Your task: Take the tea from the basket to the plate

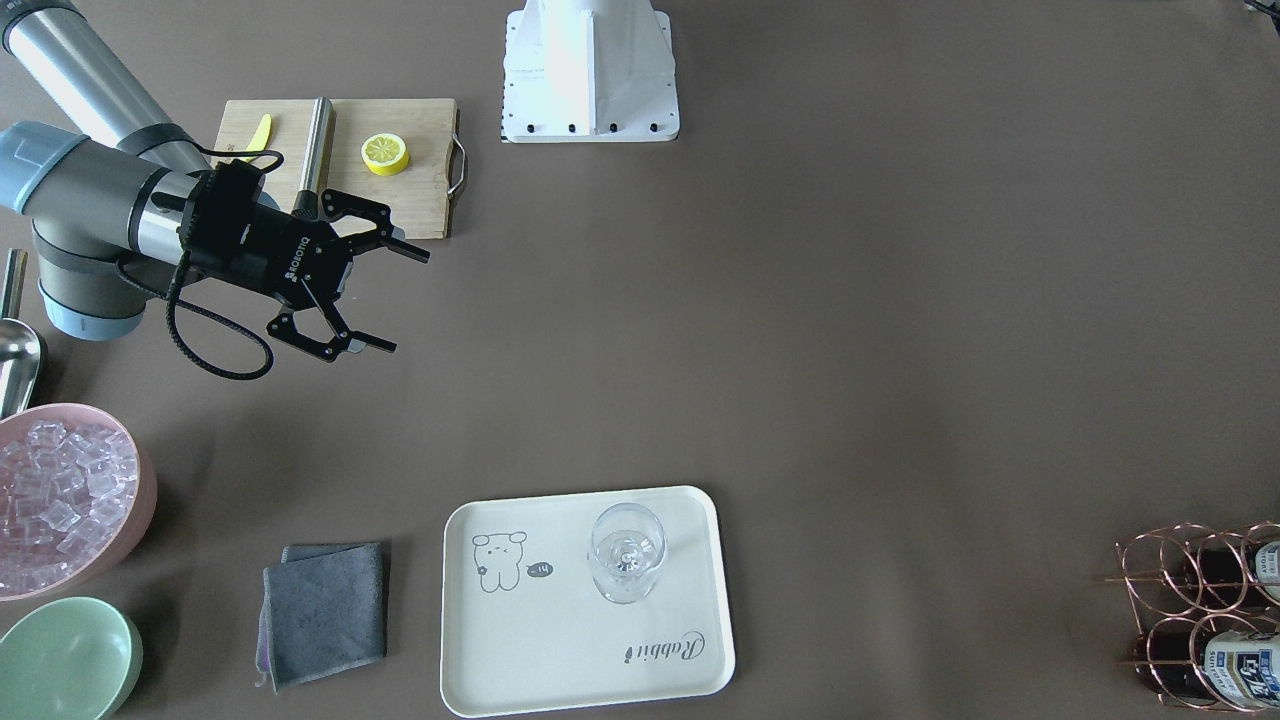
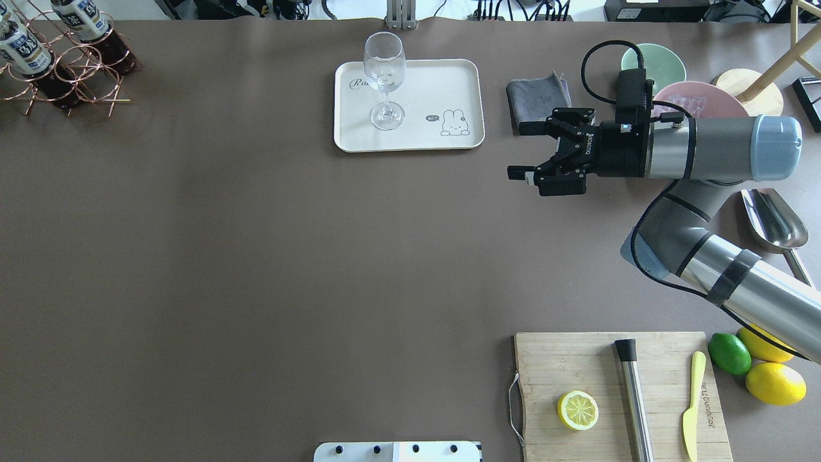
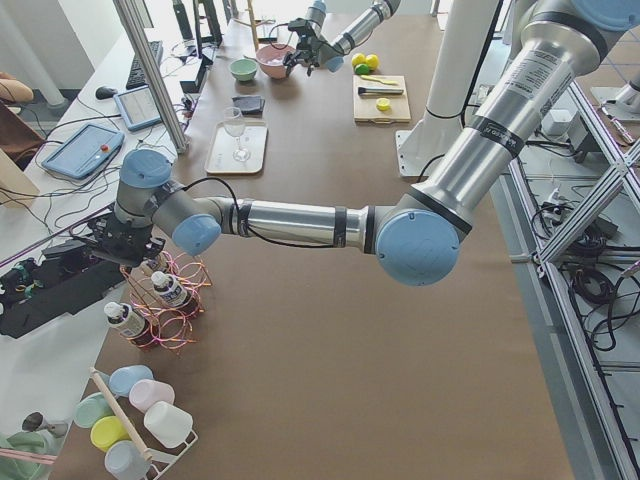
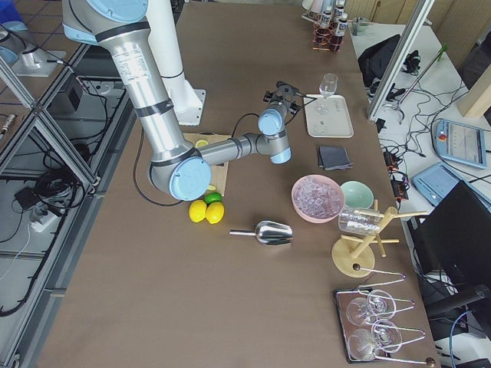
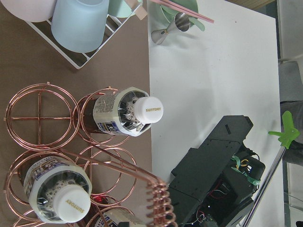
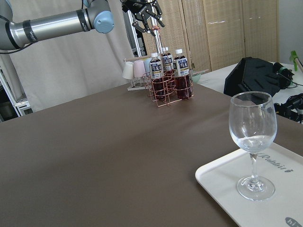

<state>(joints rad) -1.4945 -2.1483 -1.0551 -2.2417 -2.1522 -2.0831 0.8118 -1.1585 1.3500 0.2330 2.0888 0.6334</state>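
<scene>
Nearest the robot's base, on the right, a wooden cutting board (image 2: 577,359) carries a lemon half (image 2: 578,410), a steel rod (image 2: 634,398) and a yellow knife (image 2: 692,404). A lime (image 2: 729,353) and two lemons (image 2: 775,383) lie just beside it on the brown table cover (image 2: 256,256).

Further out, the right gripper (image 2: 516,151) hangs above the cover with its fingers spread, gripping nothing.

Along the far edge sit the cream plate (image 2: 417,138) with a wine glass (image 2: 383,77) standing on it, a folded grey cloth (image 2: 537,96), a green bowl (image 2: 654,61) and a pink bowl (image 2: 699,93) of ice.

In the far left corner all three tea bottles (image 6: 181,61) stand in the basket (image 5: 158,201). The left gripper (image 6: 147,18) hovers just above its handle, fingers apart.

Past the table are a white bench (image 5: 213,71) and bamboo blinds (image 6: 222,28).
</scene>
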